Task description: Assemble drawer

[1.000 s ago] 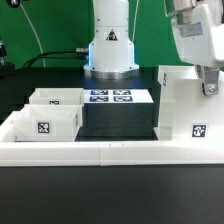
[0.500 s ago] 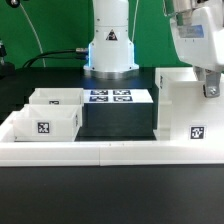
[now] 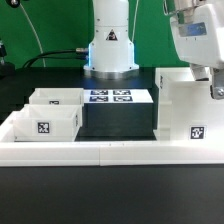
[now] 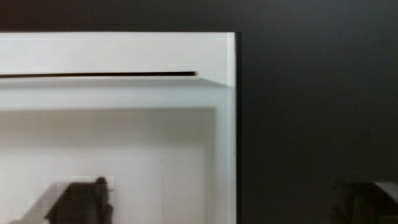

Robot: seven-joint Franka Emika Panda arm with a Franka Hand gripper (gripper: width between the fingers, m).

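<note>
**Open pincer astride the case's edge**

The gripper [image 3: 212,91] has its jaws spread wide and holds nothing. The drawer's tall case [image 3: 183,105] sits directly beneath it, with one side edge lying between the fingers [image 4: 75,200]. The small trays [image 3: 48,118] lie well apart from it, toward the exterior view's left.

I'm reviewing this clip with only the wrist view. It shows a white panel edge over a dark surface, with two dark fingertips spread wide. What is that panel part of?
Observer: It belongs to the tall white plastic boxy case, which stands upright at the exterior view's right. The gripper is at its upper edge.
Operator: Where are the trays?
Observer: The two small white plastic trays sit together at the exterior view's left, well apart from the case. The nearer one shows a square tag.
Operator: Anything between them and the case?
Observer: The flat white marker board lies there, further back.
</note>
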